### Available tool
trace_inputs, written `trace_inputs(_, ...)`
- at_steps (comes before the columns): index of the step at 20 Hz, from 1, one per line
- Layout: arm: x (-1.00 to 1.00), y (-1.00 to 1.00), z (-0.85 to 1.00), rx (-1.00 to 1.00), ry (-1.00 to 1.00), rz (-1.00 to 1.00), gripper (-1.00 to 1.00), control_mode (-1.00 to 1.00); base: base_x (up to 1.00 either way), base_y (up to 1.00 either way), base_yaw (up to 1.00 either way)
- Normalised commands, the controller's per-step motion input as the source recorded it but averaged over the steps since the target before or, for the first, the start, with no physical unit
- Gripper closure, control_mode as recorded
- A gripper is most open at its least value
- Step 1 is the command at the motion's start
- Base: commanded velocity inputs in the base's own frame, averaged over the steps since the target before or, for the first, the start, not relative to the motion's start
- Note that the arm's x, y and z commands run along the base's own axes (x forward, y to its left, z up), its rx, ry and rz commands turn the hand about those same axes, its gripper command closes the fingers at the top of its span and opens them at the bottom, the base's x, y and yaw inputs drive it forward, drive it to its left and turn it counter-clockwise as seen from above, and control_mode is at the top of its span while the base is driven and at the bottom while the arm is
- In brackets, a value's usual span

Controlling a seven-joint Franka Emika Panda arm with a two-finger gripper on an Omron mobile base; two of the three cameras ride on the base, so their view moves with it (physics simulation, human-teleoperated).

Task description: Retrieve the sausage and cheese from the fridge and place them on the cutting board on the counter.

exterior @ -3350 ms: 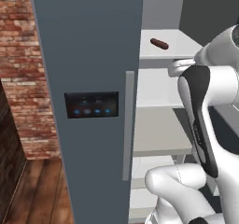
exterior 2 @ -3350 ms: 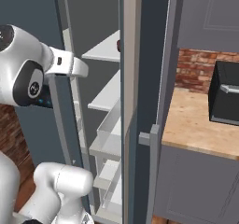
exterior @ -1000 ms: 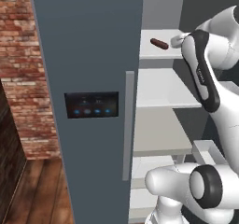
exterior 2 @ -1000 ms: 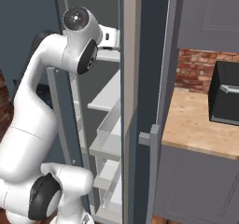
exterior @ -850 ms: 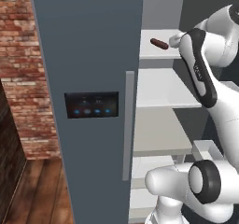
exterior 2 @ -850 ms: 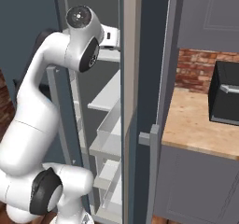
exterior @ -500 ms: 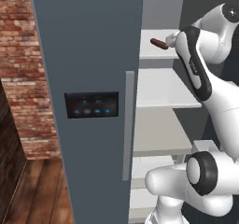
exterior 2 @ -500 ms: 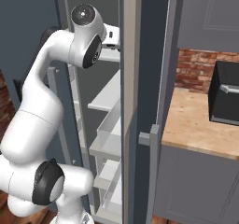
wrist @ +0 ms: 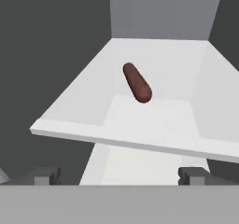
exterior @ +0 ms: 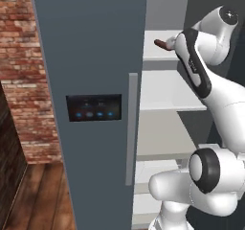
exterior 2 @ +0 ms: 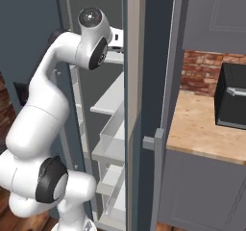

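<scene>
The gripper (wrist: 120, 175) has its jaws spread wide and holds nothing; in the hand view the two tips stand low at 7 and 5 o'clock, short of the shelf's front lip. The sausage (wrist: 137, 83) lies loose on the white upper shelf (wrist: 158, 115) past that lip, toward 12 o'clock from the jaws, its long axis running from 11 to 5 o'clock. In the left base view its dark end (exterior: 161, 44) peeks out beside the arm at the upper shelf.

I judge the task to be at its start: the fridge (exterior: 91, 56) stands open, the sausage is not yet gripped, and the cheese and the cutting board cannot be placed from these views. The counter (exterior 2: 206, 124) lies right alongside, at 3 o'clock of the fridge in the right base view.

Room looks fair. The shelf's side edges lie at 9 and 3 o'clock of the sausage, with bare floor around it, and the front lip is the edge to clear.
</scene>
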Motion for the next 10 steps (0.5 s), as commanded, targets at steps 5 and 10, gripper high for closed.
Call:
trace_inputs(5,0.38,0.00,-0.01,0.00,0.00,0.00,-1.00,-1.00,0.00,0.00,0.00)
trace_inputs(10,0.25,-0.01,-0.05,0.00,0.01,0.00,-1.00,-1.00,0.00,0.00,0.00)
